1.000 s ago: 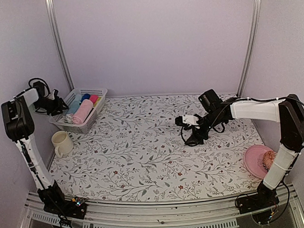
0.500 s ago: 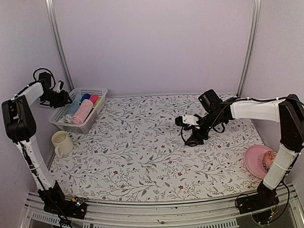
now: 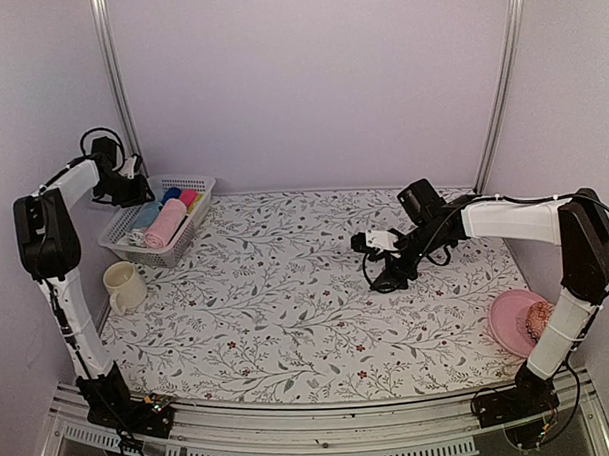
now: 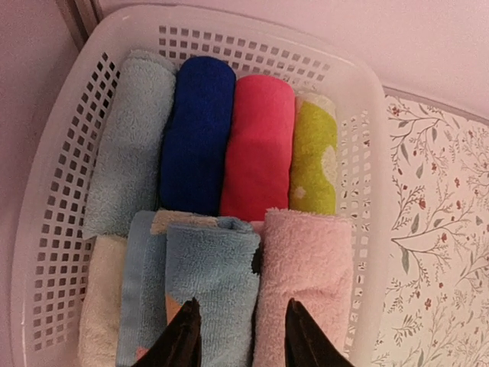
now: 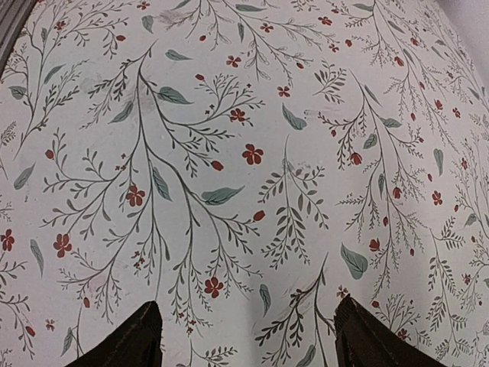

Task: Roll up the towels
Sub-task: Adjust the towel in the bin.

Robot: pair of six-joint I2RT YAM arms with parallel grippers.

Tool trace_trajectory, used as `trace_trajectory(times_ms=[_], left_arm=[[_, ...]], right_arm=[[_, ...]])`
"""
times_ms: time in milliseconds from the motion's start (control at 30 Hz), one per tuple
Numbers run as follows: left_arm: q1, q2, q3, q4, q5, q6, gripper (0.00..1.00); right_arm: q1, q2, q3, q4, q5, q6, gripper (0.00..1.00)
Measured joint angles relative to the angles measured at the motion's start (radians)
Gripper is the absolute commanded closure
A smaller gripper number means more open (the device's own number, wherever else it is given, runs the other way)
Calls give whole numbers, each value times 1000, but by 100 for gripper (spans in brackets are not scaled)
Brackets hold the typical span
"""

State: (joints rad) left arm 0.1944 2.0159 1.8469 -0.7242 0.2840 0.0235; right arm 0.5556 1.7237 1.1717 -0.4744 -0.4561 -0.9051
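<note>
The two towels lie rolled side by side in a white basket [image 4: 365, 122]. The light blue one [image 4: 210, 267] has an orange mark, and the pale pink one [image 4: 309, 267] is to its right. My left gripper [image 4: 241, 336] hovers over the seam between them, jaws apart and nothing held. In the top view the left gripper [image 3: 133, 184] is at the basket's [image 3: 190, 181] back left corner, above the light blue towel. My right gripper [image 3: 388, 278] points down at mid table. In its wrist view the right gripper [image 5: 248, 344] is open over bare floral cloth.
Behind the towels the basket holds bright rolled cloths: pale blue [image 4: 126, 145], dark blue [image 4: 197, 130], red [image 4: 260, 138], yellow-green [image 4: 315, 157]. A cream mug [image 3: 123, 286] stands in front of the basket. A pink plate [image 3: 511, 321] lies at the right edge. Walls close in left and back.
My left arm has swung from left of the basket up and back over its far corner, and its jaws have narrowed. The right arm has not moved.
</note>
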Motion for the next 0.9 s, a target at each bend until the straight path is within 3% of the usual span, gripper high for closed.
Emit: trace_trajectory(times_ms=[233,900], left_arm=[[0,91,8,-25,-7,6,62],[0,116,33,-74,-61,44,55]], right_arm=[[0,0,0,-2,0,0,23],[0,0,0,-6,0,0,23]])
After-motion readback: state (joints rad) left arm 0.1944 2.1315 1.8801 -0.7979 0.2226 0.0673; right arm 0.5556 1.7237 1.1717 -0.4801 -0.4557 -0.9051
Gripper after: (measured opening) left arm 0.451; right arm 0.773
